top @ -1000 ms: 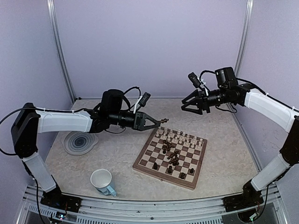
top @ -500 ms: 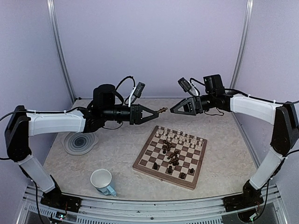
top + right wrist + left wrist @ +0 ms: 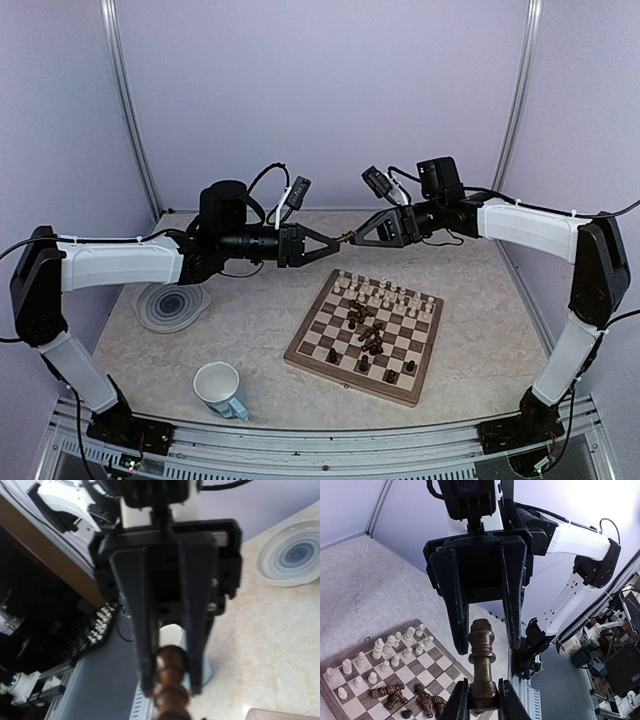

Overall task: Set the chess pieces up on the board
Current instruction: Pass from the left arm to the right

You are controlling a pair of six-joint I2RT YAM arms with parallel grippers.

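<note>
A dark brown chess piece [image 3: 481, 662] hangs in mid-air behind the board [image 3: 298, 352], its base clamped in my left gripper [image 3: 482, 700], which is shut on it. My right gripper [image 3: 487, 647] faces it head-on, one finger on each side of the piece's head; one finger looks to touch it and a thin gap shows at the other. From above, both grippers meet tip to tip: left gripper [image 3: 338, 241], right gripper [image 3: 353, 238]. Cream pieces [image 3: 385, 295] stand in the board's far rows. Dark pieces [image 3: 365, 330] lie toppled mid-board. My right fingers are in the middle of the right wrist view.
A round grey swirl plate [image 3: 172, 305] sits at the left of the table. A white mug [image 3: 218, 388] stands near the front edge. Purple walls with metal posts close in the back and sides.
My right arm has swung left to meet the left gripper, and its jaws have narrowed around the piece's head. The left gripper rose a little with the piece, then held still.
</note>
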